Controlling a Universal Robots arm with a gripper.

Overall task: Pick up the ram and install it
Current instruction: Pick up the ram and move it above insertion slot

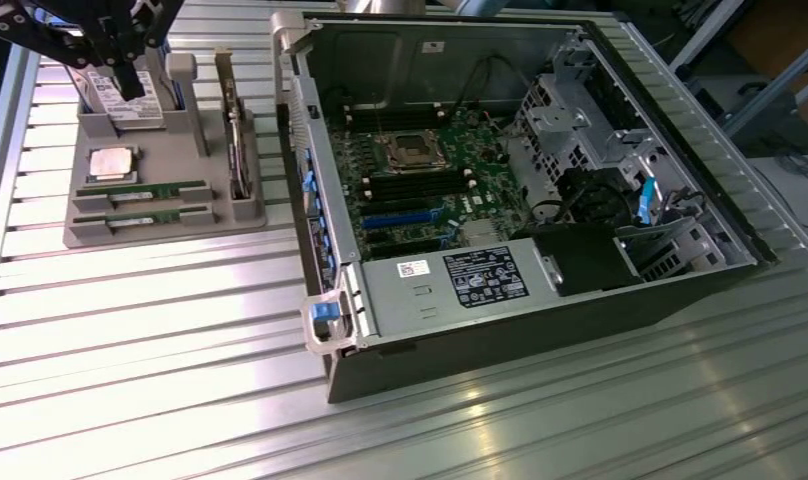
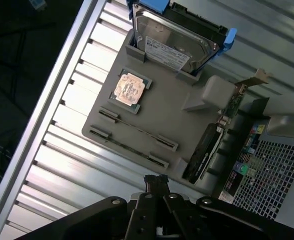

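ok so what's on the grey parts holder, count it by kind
ram sticks: 2
processor chip: 1
hard drive: 1
expansion card: 1
total: 5

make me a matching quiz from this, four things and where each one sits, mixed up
Things
1 ram sticks
2 hard drive
3 processor
4 motherboard

Places
a inside the open case
b lying flat on the grey tray
c upright in a tray slot, blue side rails
d held between low brackets on the tray

Pairs: 1-d, 2-c, 3-b, 4-a
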